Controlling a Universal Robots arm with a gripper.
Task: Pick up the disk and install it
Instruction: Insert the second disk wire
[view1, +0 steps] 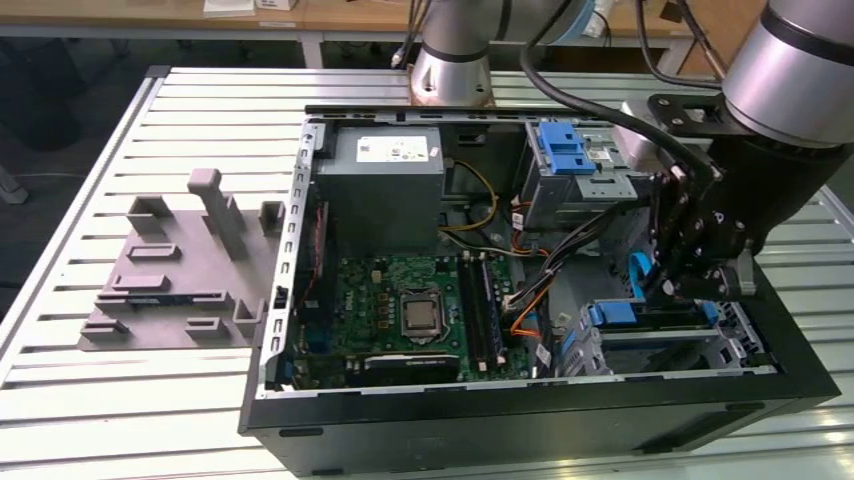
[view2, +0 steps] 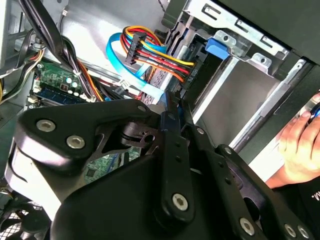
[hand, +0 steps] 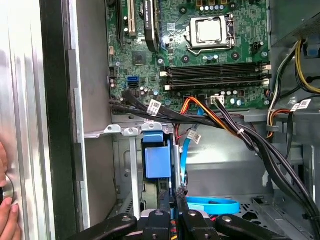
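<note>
The second wrist view catches a person's hand (view2: 300, 145) beside the computer case (view1: 534, 420); the gripper (hand: 173, 202) clenches the disk's (hand: 156, 162) edge inside the drive bay (hand: 131, 131).

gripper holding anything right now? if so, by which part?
Yes: the gripper is shut on the disk, pinching its thin edge at the end nearest the wrist, beside a blue bracket rail, inside the computer case.

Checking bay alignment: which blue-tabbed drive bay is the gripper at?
The lower bay at the case's front corner, right beside the gripper; the other blue-tabbed bay sits further back near the power supply.
</note>
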